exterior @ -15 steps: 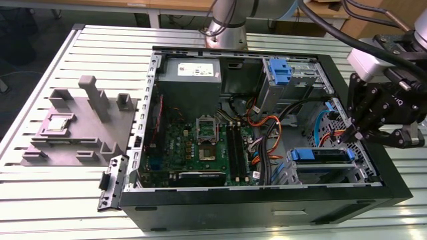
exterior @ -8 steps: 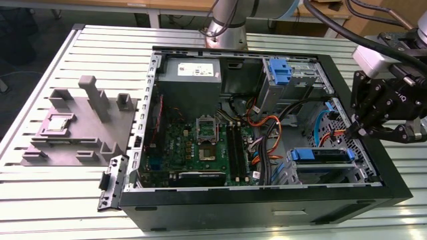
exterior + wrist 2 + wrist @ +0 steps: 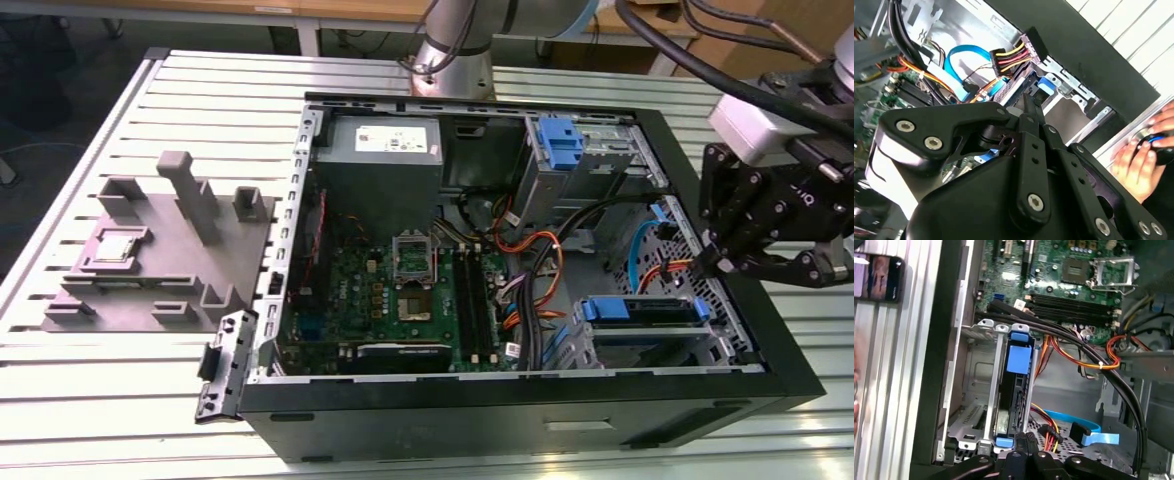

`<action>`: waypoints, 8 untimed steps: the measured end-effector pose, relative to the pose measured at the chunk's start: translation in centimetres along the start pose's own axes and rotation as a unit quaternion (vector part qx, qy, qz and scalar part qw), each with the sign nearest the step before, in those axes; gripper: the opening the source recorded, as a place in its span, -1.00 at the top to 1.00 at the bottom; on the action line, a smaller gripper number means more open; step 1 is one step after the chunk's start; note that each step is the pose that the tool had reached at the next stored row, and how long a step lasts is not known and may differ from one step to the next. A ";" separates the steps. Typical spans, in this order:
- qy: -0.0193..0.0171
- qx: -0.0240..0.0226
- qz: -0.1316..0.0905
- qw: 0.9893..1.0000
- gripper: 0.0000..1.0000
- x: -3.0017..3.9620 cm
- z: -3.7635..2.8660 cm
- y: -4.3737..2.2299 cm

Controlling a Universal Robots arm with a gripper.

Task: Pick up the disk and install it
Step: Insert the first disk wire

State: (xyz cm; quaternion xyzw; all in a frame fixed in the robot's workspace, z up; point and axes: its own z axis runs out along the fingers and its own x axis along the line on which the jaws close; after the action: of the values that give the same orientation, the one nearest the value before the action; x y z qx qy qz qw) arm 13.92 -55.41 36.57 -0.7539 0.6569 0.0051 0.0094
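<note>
Slotted metal table (image 3: 120, 400) carries the black case (image 3: 534, 425), which lies open on its side. A grey fixture (image 3: 160, 250) stands beside it on the exterior view's left.

Inside the case, the power supply (image 3: 384, 140) fills a far corner next to the green board (image 3: 400, 290).

Your gripper (image 3: 707, 262) hangs over the case's edge on the exterior view's right. In the second wrist view its black fingers (image 3: 1030, 150) are pressed together to a point, and nothing shows between them.

You find the disk (image 3: 641, 310) already seated in the silver cage (image 3: 996, 385) at the near corner of the case on the exterior view's right. In the first wrist view it stands on edge between the cage rails, with its blue frame around it.

The fingertips sit just beside the blue end of the disk. Whether they touch it, you cannot tell.

Orange, yellow and black cables (image 3: 1079, 360) loop past the cage, and a flat blue one (image 3: 1089, 429) lies on the case floor.

A hand (image 3: 1141, 157) rests outside the case wall in the second wrist view.
</note>
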 end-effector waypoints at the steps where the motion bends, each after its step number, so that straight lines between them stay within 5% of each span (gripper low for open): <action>1: 0.000 0.000 -0.008 1.000 0.76 0.00 0.02 0.00; 6: 0.000 0.002 -0.042 0.999 0.76 0.00 0.14 -0.01; 8: 0.005 0.007 -0.043 0.999 0.76 0.00 0.23 0.00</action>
State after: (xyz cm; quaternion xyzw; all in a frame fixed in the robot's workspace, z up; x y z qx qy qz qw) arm 13.93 -55.41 36.35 -0.7814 0.6239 -0.0032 0.0117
